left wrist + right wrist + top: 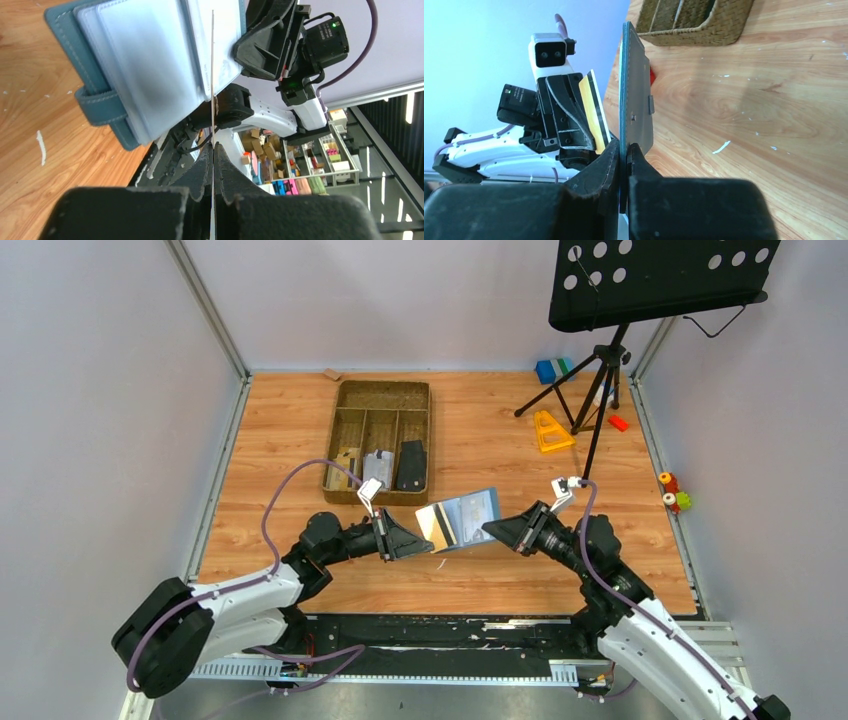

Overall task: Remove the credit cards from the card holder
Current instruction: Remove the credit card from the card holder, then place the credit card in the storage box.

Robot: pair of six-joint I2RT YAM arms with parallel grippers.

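Left pincer clamps card, right pincer card holder, before tray.

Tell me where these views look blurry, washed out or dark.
Top external: evenly lit and sharp, only soft shadows on the table. Left wrist: the left tool is a dark, soft mass up close, and the card holder's pale inside looks washed out. Right wrist: the right tool is dark and soft, the table sharp.
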